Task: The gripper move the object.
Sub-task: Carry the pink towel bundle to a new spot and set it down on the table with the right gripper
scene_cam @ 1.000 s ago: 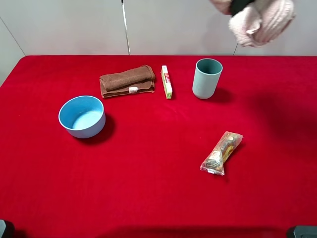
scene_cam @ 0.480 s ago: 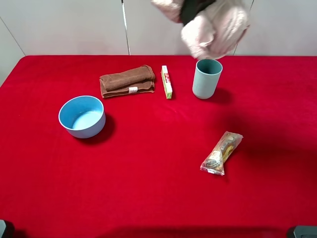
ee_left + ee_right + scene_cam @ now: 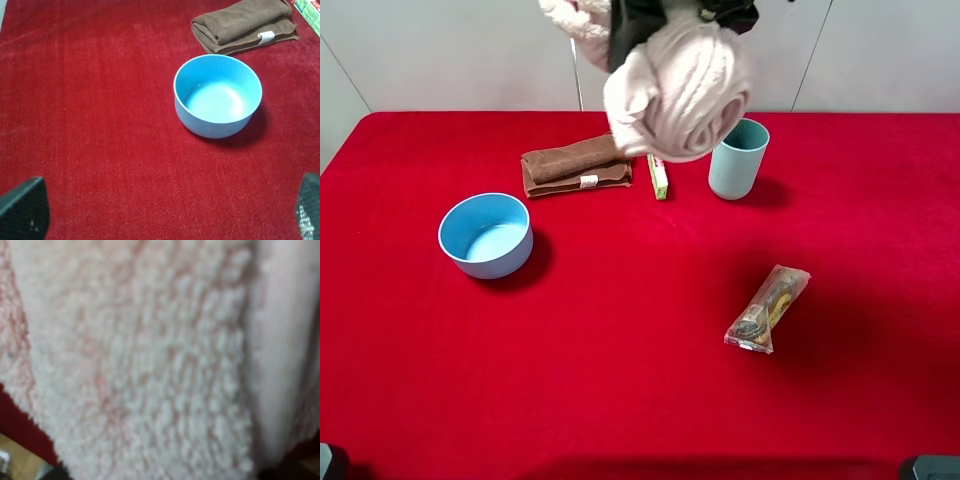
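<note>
Pink fluffy towel (image 3: 678, 90) is hanging bunched at the upper middle of the frame, the right claw (image 3: 638, 22) clamping it with jaws buried, the left claw (image 3: 162, 210) gaping wide and empty; the white tag (image 3: 588, 181) on the brown towel (image 3: 570, 160) is showing nothing legible

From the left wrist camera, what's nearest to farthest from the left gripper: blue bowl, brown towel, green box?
1. Blue bowl, just ahead of the left gripper.
2. Brown towel, behind the bowl.
3. Green box, past the towel.
</note>
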Motion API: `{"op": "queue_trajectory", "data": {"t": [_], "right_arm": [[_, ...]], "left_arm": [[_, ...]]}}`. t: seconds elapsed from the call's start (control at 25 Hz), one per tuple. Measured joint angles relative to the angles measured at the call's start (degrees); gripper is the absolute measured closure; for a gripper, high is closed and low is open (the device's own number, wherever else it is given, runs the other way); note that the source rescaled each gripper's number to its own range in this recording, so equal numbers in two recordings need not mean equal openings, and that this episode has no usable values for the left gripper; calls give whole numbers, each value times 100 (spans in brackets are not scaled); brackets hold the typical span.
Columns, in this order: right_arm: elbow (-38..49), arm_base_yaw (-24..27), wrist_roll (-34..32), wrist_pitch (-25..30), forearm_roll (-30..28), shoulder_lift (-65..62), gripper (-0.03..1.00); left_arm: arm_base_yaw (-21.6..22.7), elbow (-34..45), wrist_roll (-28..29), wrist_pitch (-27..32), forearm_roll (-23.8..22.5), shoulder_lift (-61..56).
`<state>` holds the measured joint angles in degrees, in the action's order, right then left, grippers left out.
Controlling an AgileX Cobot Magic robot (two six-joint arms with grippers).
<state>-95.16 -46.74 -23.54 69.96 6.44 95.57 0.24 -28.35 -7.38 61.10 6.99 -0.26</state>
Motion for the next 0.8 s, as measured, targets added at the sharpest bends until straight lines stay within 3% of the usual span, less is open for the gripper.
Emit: {"op": "queue_trajectory", "data": {"t": [0.28, 0.6, 0.8], "right_arm": [[168, -55, -401, -229, 251, 0, 97], [1252, -55, -710, -1480, 605, 28, 97], [1426, -55, -745, -1827, 742, 352, 97]], "left_arm": [[0, 0, 0, 0, 0, 0], [0, 0, 0, 0, 0, 0], [0, 0, 0, 0, 0, 0]]}}
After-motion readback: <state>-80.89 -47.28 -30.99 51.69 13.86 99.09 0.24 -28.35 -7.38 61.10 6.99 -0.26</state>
